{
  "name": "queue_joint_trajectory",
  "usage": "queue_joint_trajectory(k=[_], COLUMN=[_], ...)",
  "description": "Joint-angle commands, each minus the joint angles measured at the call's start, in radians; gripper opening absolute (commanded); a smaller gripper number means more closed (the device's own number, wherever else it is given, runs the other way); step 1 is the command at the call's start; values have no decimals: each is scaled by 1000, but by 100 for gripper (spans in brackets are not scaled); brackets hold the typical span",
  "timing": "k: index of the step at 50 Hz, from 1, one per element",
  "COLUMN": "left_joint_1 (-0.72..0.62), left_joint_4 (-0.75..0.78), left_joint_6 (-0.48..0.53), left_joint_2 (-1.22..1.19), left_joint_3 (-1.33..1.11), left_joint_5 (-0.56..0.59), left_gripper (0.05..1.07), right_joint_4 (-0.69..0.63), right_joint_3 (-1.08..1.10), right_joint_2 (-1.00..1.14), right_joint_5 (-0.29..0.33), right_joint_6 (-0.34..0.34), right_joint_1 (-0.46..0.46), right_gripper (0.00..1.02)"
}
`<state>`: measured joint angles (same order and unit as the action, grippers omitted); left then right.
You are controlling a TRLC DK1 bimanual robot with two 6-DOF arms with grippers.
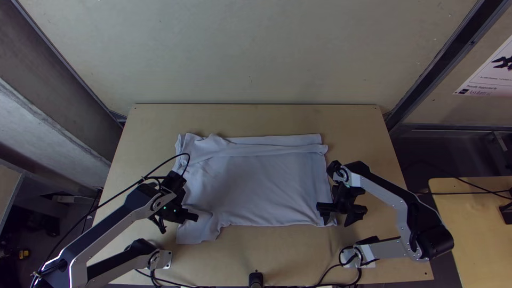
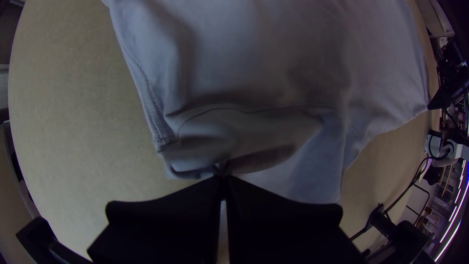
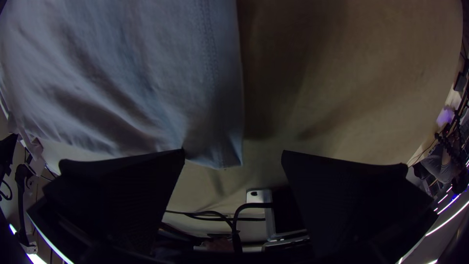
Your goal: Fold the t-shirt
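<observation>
wooden counter (image 1: 256,118) under the pale t-shirt (image 1: 261,186), mostly spread, ruffled along its far side; left gripper (image 1: 193,216) clamped on its left part, right gripper (image 1: 337,220) apart by its near right corner.

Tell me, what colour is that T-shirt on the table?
The T-shirt is a plain, pale bluish grey; it shows best in the top view.

Table (image 1: 288,250): light wood. Shirt (image 1: 256,184) lies on it, mostly spread, long fold along far edge, left side rumpled, near-left corner jutting nearward.
</observation>
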<state>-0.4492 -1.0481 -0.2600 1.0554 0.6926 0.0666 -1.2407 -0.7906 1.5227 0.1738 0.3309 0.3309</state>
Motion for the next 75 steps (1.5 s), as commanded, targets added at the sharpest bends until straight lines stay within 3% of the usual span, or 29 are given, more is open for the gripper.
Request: queue_joint_trajectory(k=[1,8,13,15,18,41,57,75], left_joint_1=[10,14,17,18,24,76,228,302], left_joint_4=[-16,-13,-10,-10,-9,-27,-53,-26], left_joint_6=[15,18,18,18,19,25,145,209], left_joint_2=[-5,2,2,2,2,3,-6,54], left_joint_3=[21,19,16,13,13,73,179,280], left_joint_5=[-4,-4,-4,-4,-4,1,13,15], left_gripper=[8,8,8,8,8,8,8,8], right_joint_4=[1,52,80,98,156,176,155,155], right_joint_3=[37,74,100,108,122,96,-16,-222], right_joint_2=[48,31,16,8,-36,-144,-176,-125], right_joint_5=[3,-39,-42,-79,-148,-203,-255,-286], right_joint_6=[-9,-3,2,2,3,17,17,19], right_joint_1=[23,88,114,135,174,180,135,77], right_gripper=[81,55,48,35,3,3,3,3])
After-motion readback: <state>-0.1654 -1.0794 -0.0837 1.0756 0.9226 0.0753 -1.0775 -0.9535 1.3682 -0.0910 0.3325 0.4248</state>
